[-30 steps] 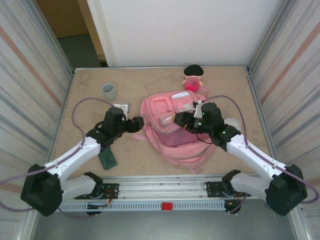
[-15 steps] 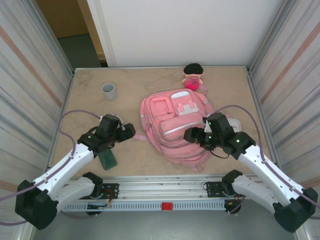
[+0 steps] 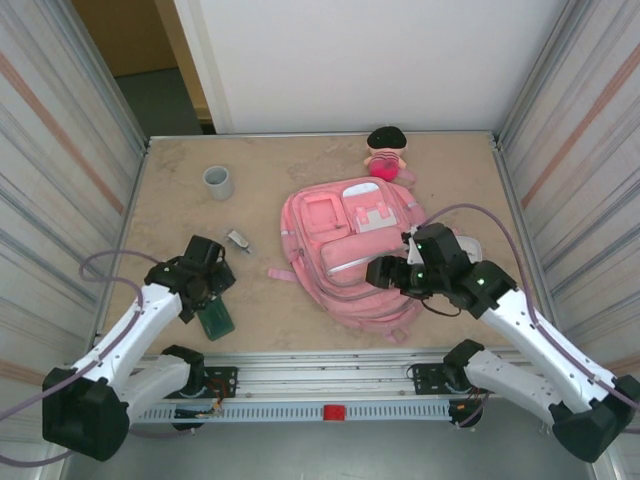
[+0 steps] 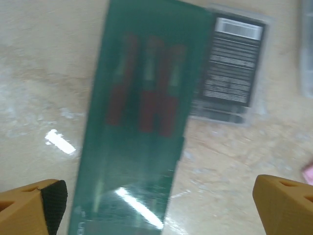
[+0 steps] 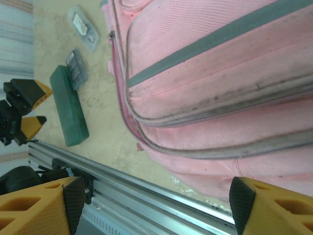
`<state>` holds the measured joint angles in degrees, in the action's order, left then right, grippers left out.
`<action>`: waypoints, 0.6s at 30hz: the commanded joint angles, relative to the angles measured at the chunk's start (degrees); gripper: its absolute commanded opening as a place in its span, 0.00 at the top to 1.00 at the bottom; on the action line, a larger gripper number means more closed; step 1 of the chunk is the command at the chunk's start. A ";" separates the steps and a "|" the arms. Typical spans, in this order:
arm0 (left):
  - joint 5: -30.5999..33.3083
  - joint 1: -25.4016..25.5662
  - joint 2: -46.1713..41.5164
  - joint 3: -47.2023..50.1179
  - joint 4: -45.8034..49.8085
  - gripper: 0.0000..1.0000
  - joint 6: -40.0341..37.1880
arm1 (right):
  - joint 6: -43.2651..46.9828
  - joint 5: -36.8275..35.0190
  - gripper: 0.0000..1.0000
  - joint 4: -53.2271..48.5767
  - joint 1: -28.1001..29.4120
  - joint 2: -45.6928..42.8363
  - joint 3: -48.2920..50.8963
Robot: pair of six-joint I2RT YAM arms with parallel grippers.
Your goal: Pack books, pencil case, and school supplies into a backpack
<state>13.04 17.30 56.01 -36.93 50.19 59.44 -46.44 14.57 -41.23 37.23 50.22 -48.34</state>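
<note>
The pink backpack (image 3: 345,250) lies flat mid-table with its front pockets zipped. My right gripper (image 3: 378,272) hangs open over its near front panel; in the right wrist view the backpack (image 5: 220,73) runs above the open right gripper (image 5: 156,208), which holds nothing. My left gripper (image 3: 210,290) hovers open over the green pencil case (image 3: 215,320). From the left wrist the pencil case (image 4: 142,122) lies lengthwise above the open left gripper (image 4: 156,210). A thin clear pack (image 4: 230,83) with a dark, white-labelled card lies against the side of its far end. A small clear packet (image 3: 238,240) lies nearby.
A grey cup (image 3: 218,182) stands at the back left and a pink-and-black doll (image 3: 385,152) at the back edge. The metal rail (image 5: 122,181) runs along the near table edge. Corrugated walls close both sides.
Both arms have drawn back from the backpack. The left one swung left and toward the near edge, over the pencil case, jaws wider. The right one retreated to the pack's near front, jaws wider.
</note>
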 commanded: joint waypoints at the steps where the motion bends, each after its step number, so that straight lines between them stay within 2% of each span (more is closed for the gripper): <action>1: 1.97 -1.28 2.00 1.98 2.67 0.02 2.26 | 2.29 0.20 0.22 3.74 1.35 1.86 -0.18; 17: -2.65 -1.48 18.03 3.23 -9.20 0.01 -3.37 | 4.04 0.68 0.21 7.13 3.00 6.21 0.04; 18: -3.05 -1.49 18.76 2.89 -9.24 0.05 -3.20 | 4.14 0.72 0.21 7.13 3.02 6.21 0.00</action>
<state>10.94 16.16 73.41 -34.33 42.54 57.19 -44.23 14.96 -34.70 39.83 56.34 -48.34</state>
